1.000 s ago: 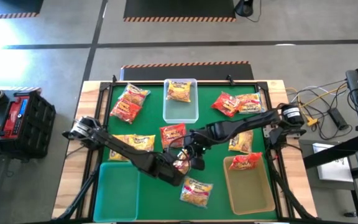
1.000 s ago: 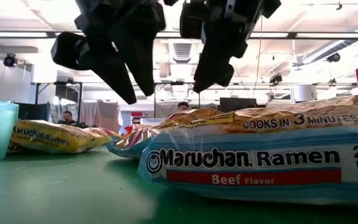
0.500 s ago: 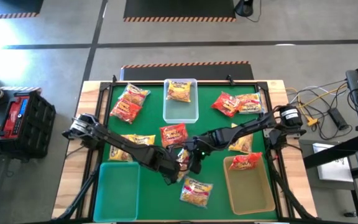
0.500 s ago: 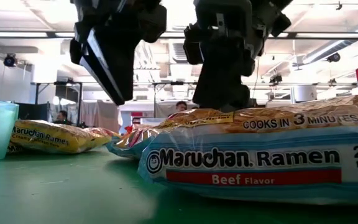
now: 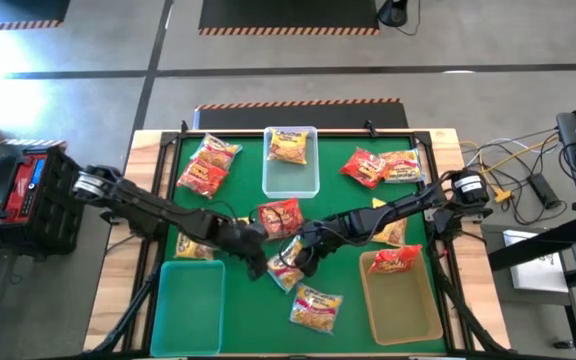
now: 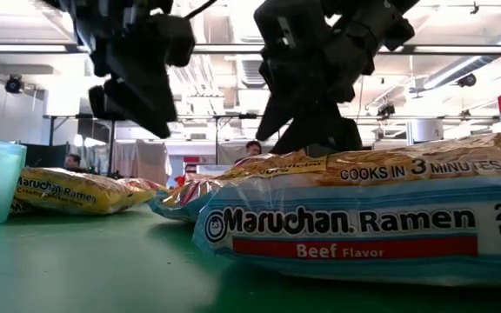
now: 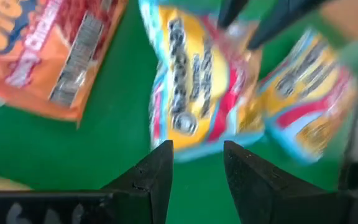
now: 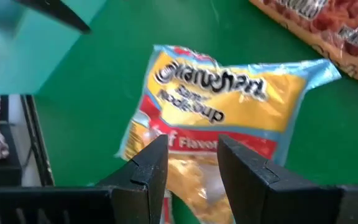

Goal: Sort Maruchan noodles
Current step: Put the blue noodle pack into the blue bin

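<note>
Green mat (image 5: 238, 300) (ramen packets (image 5: 313, 306) scattered), bright workshop ceiling (image 6: 224, 78) behind

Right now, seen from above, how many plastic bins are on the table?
3. A clear bin top centre, holding one packet; a teal bin bottom left; a tan bin bottom right, holding a red packet. None seems hidden.
</note>
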You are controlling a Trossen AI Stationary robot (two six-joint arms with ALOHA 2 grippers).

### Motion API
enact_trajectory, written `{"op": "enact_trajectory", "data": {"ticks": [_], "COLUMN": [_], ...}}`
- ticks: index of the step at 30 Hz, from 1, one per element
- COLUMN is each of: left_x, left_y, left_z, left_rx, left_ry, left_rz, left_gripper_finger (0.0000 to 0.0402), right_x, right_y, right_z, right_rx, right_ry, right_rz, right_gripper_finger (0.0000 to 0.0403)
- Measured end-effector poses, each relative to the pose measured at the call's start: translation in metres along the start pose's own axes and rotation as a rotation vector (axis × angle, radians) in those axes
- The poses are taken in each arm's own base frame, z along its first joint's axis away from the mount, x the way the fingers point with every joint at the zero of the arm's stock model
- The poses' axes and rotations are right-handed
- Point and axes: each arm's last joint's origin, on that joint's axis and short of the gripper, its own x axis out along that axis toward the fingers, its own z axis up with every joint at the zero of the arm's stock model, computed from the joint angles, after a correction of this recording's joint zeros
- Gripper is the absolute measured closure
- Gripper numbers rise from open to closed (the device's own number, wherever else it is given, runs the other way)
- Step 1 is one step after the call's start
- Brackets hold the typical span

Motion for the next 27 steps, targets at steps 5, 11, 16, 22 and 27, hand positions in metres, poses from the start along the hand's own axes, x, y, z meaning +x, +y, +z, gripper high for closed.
{"op": "enact_trajectory", "data": {"ticks": [5,11,16,22,27], "left_x": [0.013,0.024,0.027,0.035,0.038], "left_y": [0.024,0.043,0.052,0.06,0.057], "left_z": [-0.008,-0.016,-0.016,-0.018,-0.014], "left_rx": [-0.062,-0.103,-0.108,-0.131,-0.139], "left_ry": [-0.072,-0.093,-0.139,-0.148,-0.156], "left_rz": [-0.061,-0.162,-0.219,-0.254,-0.27], "left_gripper_finger": [0.0277,0.0277,0.0277,0.0277,0.0276], "right_x": [-0.001,0.0,0.005,0.021,0.036], "right_y": [0.011,0.021,0.02,0.008,0.001], "right_z": [-0.002,-0.017,-0.027,-0.036,-0.041], "right_rx": [0.05,0.133,0.189,0.219,0.225], "right_ry": [-0.003,0.017,-0.019,-0.021,-0.005], "right_rz": [0.024,0.027,-0.025,-0.111,-0.14], "right_gripper_finger": [0.0275,0.0275,0.0275,0.0275,0.0275]}}
